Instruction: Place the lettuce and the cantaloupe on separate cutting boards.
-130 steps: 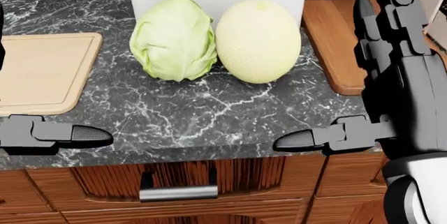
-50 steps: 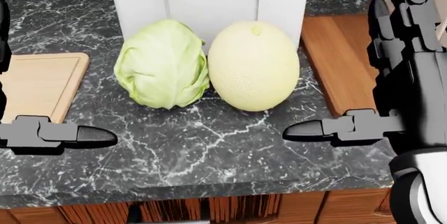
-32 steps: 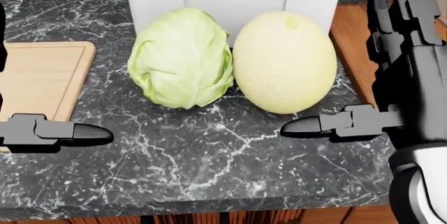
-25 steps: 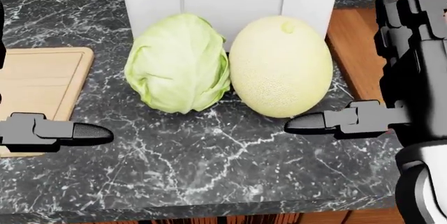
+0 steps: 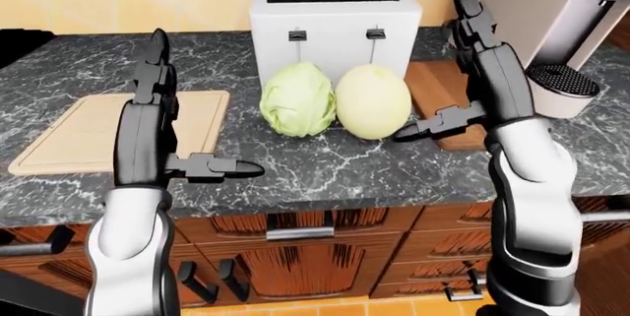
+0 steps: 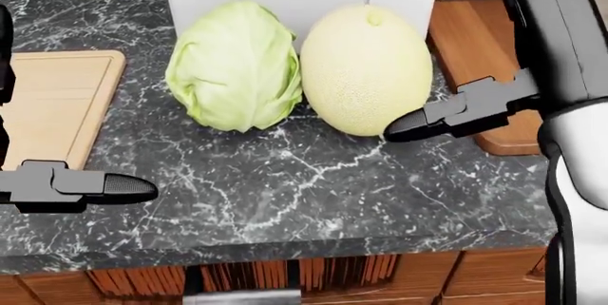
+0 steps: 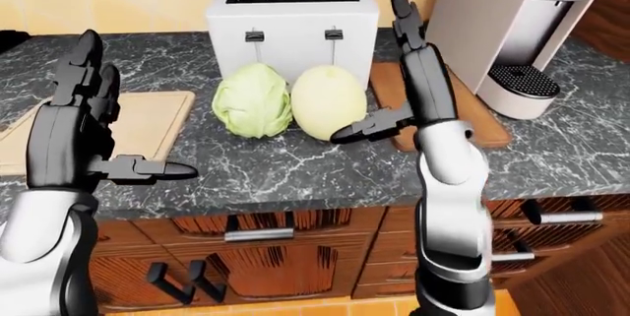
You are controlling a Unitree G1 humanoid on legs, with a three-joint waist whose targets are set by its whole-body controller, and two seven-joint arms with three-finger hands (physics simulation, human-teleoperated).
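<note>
At the far left of the left-eye view I have the pale wooden cutting board [image 5: 118, 130] lying flat on the black marbled counter [image 5: 325, 172], bare and ready, which I take to be the lettuce's destination. Above its near edge my left hand [image 5: 157, 120] hangs with fingers spread and thumb jutting out sideways, gripping nothing; I hold it raised so it stays clear of the board. Next comes the pale green, leafy head of lettuce [image 6: 236, 65], resting on the counter and pressed up against the smooth cream-yellow oval cantaloupe [image 6: 366, 68], both just below the white four-slot toaster [image 5: 333, 17] (a tight pair, so each wants approaching from its outer side). My right hand [image 6: 527, 55] stands splayed beside the melon, thumb tip touching or nearly touching its lower right flank, not closed round it. Beyond it lies the darker reddish-brown wooden cutting board [image 6: 475, 70], partly hidden under that arm, conveniently close for the melon.
</note>
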